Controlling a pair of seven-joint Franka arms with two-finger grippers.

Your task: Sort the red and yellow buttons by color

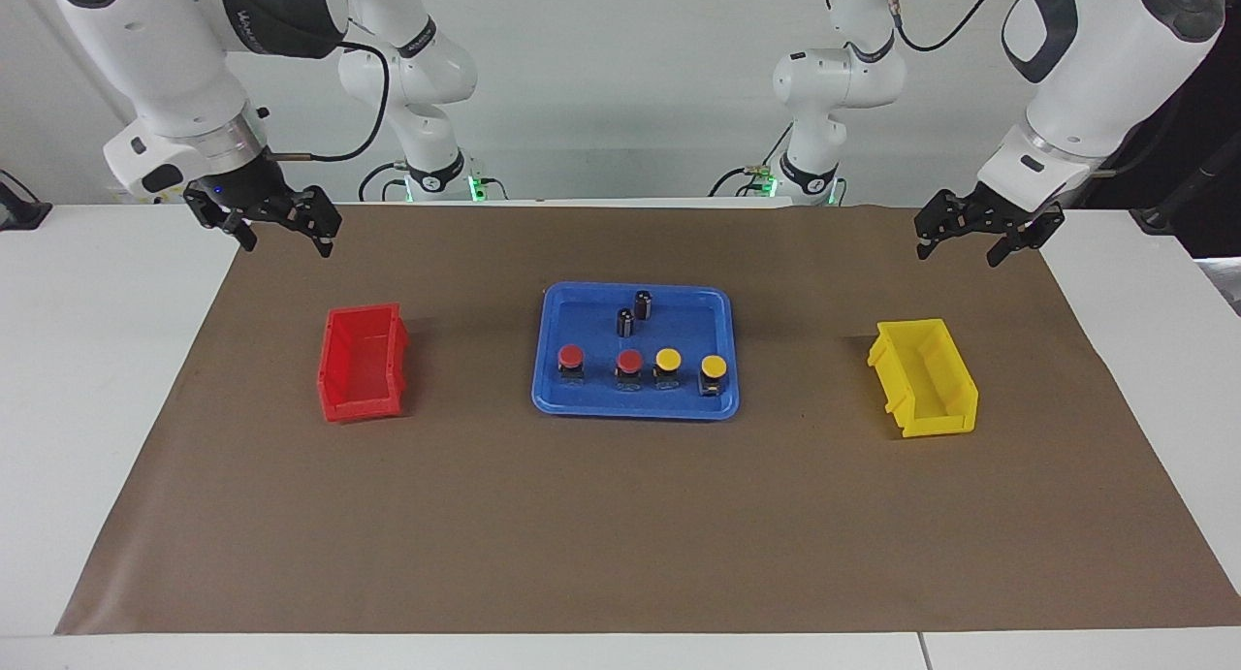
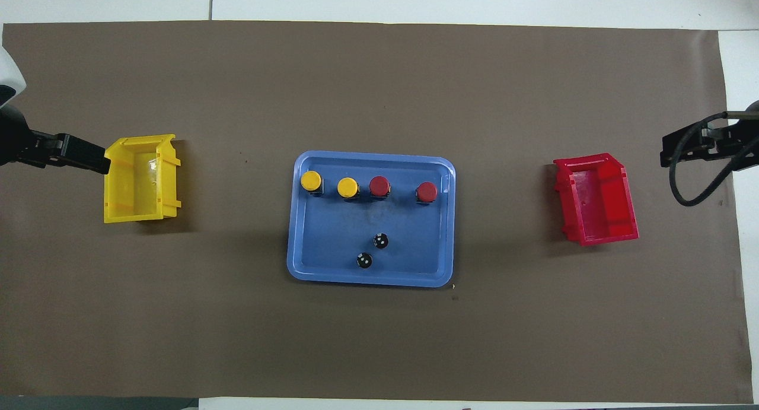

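Red- and yellow-capped round push buttons [image 1: 641, 363] stand in a row in the blue plastic tray [image 1: 553, 398], well away from both claws. Left gripper [image 1: 977, 236] hangs spread near the yellow bin [image 1: 955, 403]; right gripper [image 1: 281, 222] hangs spread near the red bin [image 1: 334, 398]. Risk: the middle red and yellow buttons stand close together, so a finger could topple its neighbour.

Robotics lab, two white robot arms [image 1: 175, 79] at a white table [image 1: 97, 360], brown mat [image 1: 620, 515], bare wall

Black cylinders [image 1: 631, 314] beside button row [image 1: 641, 364].
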